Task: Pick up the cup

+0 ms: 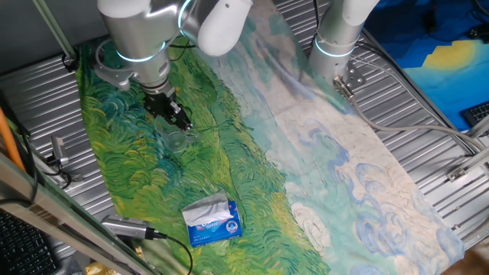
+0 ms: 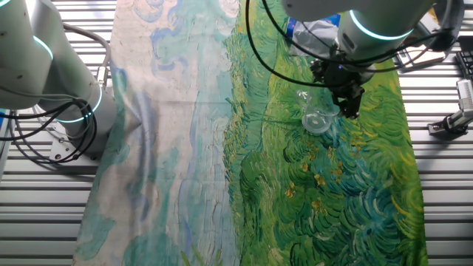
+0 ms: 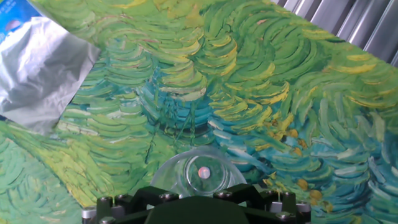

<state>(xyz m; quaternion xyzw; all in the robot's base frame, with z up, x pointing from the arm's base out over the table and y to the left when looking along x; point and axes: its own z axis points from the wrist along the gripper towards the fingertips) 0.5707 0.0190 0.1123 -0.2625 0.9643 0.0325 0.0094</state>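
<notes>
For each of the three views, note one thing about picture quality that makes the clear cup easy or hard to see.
One fixed view: the cup nearly melts into the green painted cloth, only faint rim highlights showing. The other fixed view: brighter glints outline the cup below the gripper. Hand view: the cup is sharp, the cloth pattern showing through it; the matt tissue on the packet looks pale.

- The cup (image 1: 175, 140) (image 2: 317, 118) (image 3: 200, 172): clear, glossy plastic.
- The cloth (image 1: 252, 145) (image 2: 222, 170) (image 3: 249, 81): matt printed fabric, creased in places.
- The tissue packet (image 1: 212, 219) (image 3: 40, 68): shiny, crinkled film.
- The worktop (image 1: 428, 99) (image 2: 59, 214), at its edges: ribbed bare metal.
- The gripper (image 1: 177, 122) (image 2: 347, 103): matt black.
</notes>
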